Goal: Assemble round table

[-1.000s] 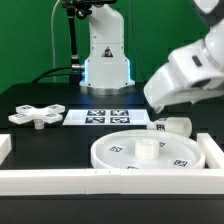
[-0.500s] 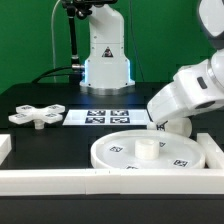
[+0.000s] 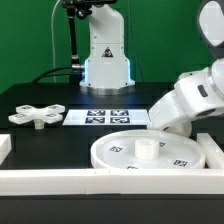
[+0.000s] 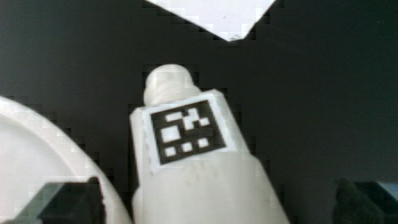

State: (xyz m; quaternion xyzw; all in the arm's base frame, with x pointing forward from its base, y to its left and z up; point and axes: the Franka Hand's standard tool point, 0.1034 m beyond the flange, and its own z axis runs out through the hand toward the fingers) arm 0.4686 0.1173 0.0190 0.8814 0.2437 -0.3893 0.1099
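The black table (image 3: 40, 95) fills the exterior view. The Panda's base stands at its far edge.

The arm (image 3: 195, 90) reaches in from the exterior view's upper right. Its forearm slopes down toward the table and its white wrist housing is bent low. The housing sits just off the far right edge of the disc (image 3: 115, 152) and covers most of what lies beneath it.

The disc lies flat near the front, rim up, with its hub (image 3: 146, 149) standing in the centre. White rails (image 3: 50, 180) run along its front and its right side. The marker board (image 3: 105, 118) lies behind the disc, mid-table. The cross piece (image 3: 35, 117) rests flat on the exterior view's left, well apart from the disc and the arm.

The post (image 4: 187, 150) shows clearly only in the wrist view. It lies on its side on the black surface with a tag facing the camera and its rounded end pointing away. The curve of the disc's rim is just beside it.

The gripper (image 4: 217, 200) straddles the post. Its two dark fingers (image 4: 68, 203) stand one on each side of it, and a dark gap shows between each finger and the white plastic. The jaws are spread wide and hold nothing.
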